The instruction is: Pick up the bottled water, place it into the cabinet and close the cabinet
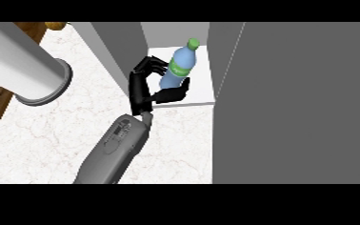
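The bottled water [173,78] is a blue bottle with a green cap and a green label. It stands tilted over the white shelf floor [200,88] inside the open cabinet. My left hand [144,88] comes at it from the left. The fingers [151,66] curl against the label's left side and the thumb [172,94] hooks round the bottle's lower end. The cabinet door [288,105] stands open as a large grey panel filling the right of the view. My right hand does not show.
The cabinet's grey left wall [116,43] rises just left of my hand. A big white cylinder [32,71] lies at the far left beside a brown wooden piece [32,28]. The marbled white counter [63,133] spreads in front.
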